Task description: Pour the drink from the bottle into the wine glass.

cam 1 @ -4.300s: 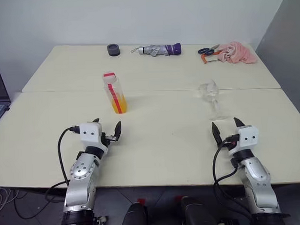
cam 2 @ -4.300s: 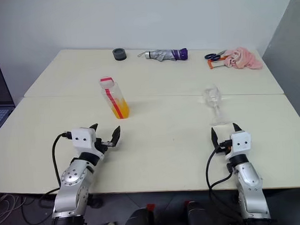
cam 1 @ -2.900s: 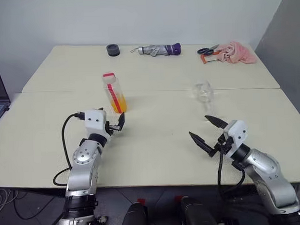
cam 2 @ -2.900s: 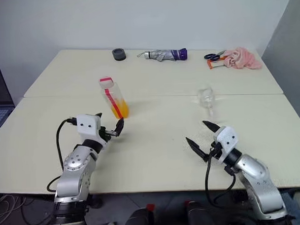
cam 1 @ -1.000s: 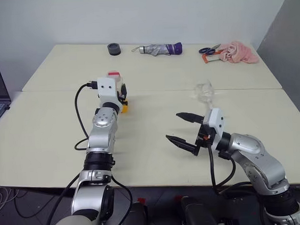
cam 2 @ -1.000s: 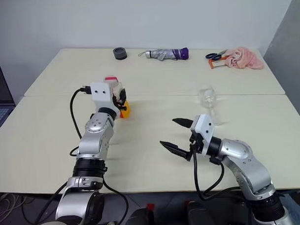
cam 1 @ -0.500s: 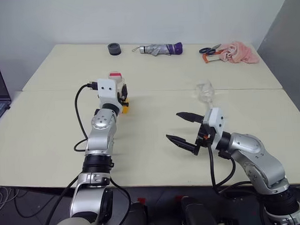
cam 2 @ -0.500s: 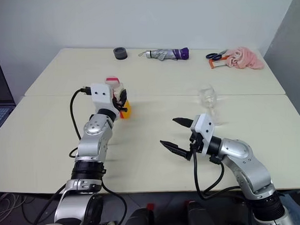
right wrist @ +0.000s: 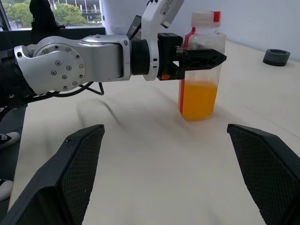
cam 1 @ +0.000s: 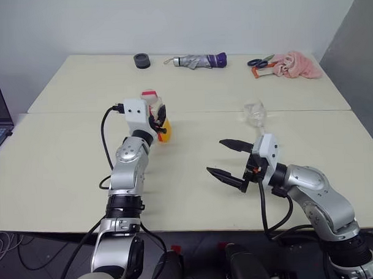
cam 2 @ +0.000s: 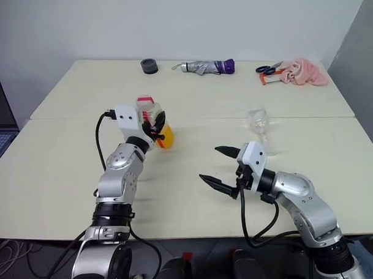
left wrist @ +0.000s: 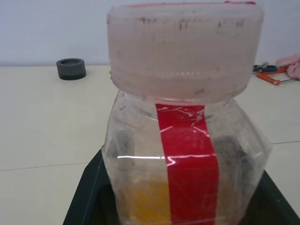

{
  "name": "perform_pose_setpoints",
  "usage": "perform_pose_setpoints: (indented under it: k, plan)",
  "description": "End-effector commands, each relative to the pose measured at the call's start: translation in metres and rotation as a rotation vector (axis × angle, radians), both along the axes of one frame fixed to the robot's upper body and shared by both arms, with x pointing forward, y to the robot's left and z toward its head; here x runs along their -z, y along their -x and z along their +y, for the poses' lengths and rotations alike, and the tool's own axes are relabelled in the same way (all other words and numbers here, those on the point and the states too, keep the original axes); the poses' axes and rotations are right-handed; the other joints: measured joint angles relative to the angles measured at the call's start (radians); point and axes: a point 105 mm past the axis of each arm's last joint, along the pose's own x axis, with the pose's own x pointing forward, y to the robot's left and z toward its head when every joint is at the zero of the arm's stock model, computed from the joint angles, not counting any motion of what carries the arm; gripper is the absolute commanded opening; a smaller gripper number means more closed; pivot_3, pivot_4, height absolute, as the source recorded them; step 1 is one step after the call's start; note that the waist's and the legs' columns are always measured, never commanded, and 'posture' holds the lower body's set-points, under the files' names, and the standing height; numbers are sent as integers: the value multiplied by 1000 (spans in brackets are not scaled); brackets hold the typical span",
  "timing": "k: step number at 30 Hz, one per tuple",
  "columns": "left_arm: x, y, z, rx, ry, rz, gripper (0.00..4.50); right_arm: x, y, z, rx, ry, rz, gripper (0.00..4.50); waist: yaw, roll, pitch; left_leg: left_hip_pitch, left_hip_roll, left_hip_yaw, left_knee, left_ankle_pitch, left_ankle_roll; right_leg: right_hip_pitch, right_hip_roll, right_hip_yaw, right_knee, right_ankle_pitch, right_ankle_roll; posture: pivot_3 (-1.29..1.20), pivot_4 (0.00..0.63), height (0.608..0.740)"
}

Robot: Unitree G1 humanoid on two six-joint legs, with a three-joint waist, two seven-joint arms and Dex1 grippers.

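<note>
You've got 1 bottle (cam 2: 154,123), 1 wine glass (cam 2: 260,126), both on the counter (cam 2: 194,170). Left end effector (cam 2: 156,123) clamped on the bottle, near counter's middle seam, left of centre; drink (right wrist: 199,99) fills its lower part. Right end effector (cam 2: 219,168) fingers wide apart, empty, nearer the front edge. Glass by the seam, right of centre; its stem and foot hard to make out.

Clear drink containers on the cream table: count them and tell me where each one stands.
2. The small clear plastic bottle with orange drink is on the table's left side, gripped by the left gripper. The clear stemmed wine glass stands right of centre, beyond the open right gripper.
</note>
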Motion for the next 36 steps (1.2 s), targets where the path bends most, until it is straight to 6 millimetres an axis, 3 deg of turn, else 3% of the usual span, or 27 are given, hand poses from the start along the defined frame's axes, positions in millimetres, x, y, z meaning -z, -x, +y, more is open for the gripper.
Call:
perform_pose_setpoints:
  k: [1, 4, 12, 13, 36]
  plan:
    - [-21, 5, -4, 25, 6, -77, 1820, -10, 4, 1, -14, -7, -51, 4500, 0, 0, 0, 0, 0, 0, 0, 0, 0, 0, 0, 0, 0, 0, 0, 0, 150, 740]
    - [-18, 4, -1, 7, -7, -63, 1820, -10, 4, 0, -13, -7, -49, 4500, 0, 0, 0, 0, 0, 0, 0, 0, 0, 0, 0, 0, 0, 0, 0, 0, 150, 740]
    - [-19, 4, -2, 36, -20, -73, 4358, -10, 5, 1, -17, -8, -47, 4500, 0, 0, 0, 0, 0, 0, 0, 0, 0, 0, 0, 0, 0, 0, 0, 0, 150, 740]
    - [-19, 5, -2, 40, -26, -77, 4468, -10, 5, 1, -17, -8, -47, 4500, 0, 0, 0, 0, 0, 0, 0, 0, 0, 0, 0, 0, 0, 0, 0, 0, 150, 740]
    - [-30, 6, -6, 59, -58, -69, 4468, -8, 4, 1, -17, -6, -36, 4500, 0, 0, 0, 0, 0, 0, 0, 0, 0, 0, 0, 0, 0, 0, 0, 0, 150, 740]
